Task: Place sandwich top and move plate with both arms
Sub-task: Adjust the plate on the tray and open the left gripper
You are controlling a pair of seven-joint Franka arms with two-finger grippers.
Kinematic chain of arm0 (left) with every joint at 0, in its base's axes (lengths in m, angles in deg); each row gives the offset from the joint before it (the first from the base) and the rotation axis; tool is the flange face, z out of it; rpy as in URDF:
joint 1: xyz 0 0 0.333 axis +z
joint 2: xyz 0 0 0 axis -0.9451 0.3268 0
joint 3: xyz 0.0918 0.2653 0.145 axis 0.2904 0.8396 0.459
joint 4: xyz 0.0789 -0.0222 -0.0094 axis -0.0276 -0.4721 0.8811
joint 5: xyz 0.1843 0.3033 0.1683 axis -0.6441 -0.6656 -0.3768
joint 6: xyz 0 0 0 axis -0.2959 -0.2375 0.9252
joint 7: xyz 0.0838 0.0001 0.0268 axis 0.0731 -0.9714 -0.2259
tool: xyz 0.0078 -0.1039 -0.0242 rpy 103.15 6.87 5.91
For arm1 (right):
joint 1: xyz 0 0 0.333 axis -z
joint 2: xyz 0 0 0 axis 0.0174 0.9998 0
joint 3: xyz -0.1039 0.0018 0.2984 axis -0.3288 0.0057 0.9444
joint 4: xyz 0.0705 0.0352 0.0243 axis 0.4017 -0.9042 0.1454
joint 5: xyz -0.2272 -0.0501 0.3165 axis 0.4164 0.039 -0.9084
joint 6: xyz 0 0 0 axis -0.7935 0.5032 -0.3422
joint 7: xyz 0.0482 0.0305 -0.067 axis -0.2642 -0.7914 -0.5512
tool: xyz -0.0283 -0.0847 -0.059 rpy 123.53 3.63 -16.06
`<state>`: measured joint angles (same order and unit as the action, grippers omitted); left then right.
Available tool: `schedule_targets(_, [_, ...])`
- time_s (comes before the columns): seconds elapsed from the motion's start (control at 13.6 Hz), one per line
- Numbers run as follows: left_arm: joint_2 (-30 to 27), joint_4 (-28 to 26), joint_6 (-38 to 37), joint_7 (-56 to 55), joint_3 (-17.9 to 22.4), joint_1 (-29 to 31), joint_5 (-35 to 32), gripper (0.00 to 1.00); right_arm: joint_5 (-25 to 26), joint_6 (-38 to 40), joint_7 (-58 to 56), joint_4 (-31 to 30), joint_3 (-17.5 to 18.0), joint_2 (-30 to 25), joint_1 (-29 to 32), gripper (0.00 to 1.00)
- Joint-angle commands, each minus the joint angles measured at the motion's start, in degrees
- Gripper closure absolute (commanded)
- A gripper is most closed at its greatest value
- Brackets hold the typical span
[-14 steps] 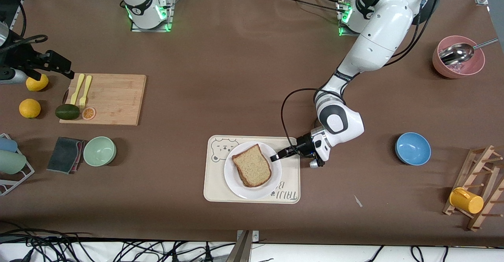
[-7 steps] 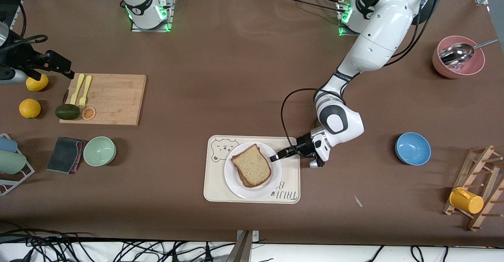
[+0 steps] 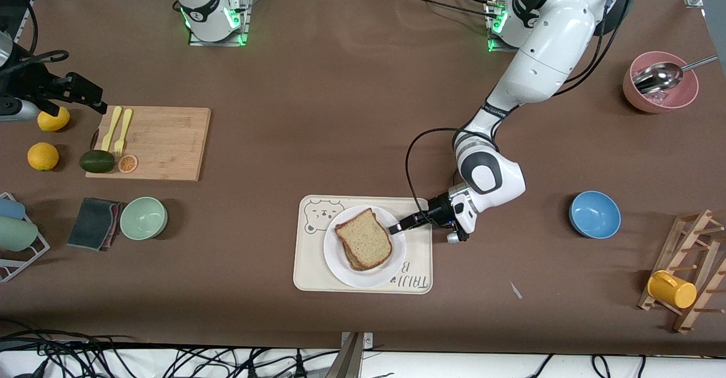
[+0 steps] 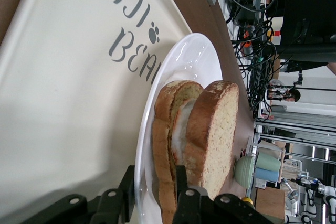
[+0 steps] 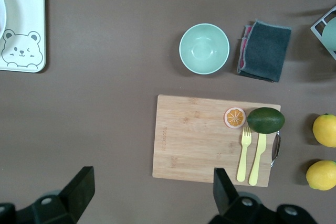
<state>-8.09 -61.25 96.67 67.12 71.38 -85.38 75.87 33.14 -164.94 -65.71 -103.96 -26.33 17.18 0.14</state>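
Note:
The sandwich top (image 3: 366,236), a light tan speckled slice, lies on a darker slice with egg white between them (image 4: 218,129). The stack sits on the white plate (image 3: 340,264) (image 4: 194,56), which rests on the cream bear tray (image 3: 309,264). My left gripper (image 3: 395,228) (image 4: 154,179) is low at the plate's edge toward the left arm's end. Its jaws stand partly apart and straddle the plate's rim and the lower slice's crust. My right gripper (image 3: 93,97) (image 5: 153,182) waits wide open and empty over the table beside the cutting board.
A wooden cutting board (image 3: 159,142) carries a yellow fork and knife, an avocado and an orange slice, with two lemons beside it. A green bowl (image 3: 143,218) and a dark cloth lie nearer the camera. A blue bowl (image 3: 594,214), a pink bowl with a spoon (image 3: 661,91) and a rack with a yellow cup (image 3: 672,289) stand toward the left arm's end.
The left gripper's fingers have parted a little at the plate's rim. The plate, the sandwich and the right arm have stayed where they were.

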Motion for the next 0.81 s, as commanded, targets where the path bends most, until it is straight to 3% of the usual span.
schedule_targets(0.0, [0.0,1.0,0.3,-1.7,0.2,0.3,-2.6,0.64,0.5,1.2,0.6,1.5,0.0,0.4,-0.2,0.00])
schedule_targets(0.74, [-4.7,-4.9,-0.5,-1.4,0.2,2.2,-2.7,0.57,0.5,1.2,0.6,1.5,0.1,0.4,-0.2,0.00])
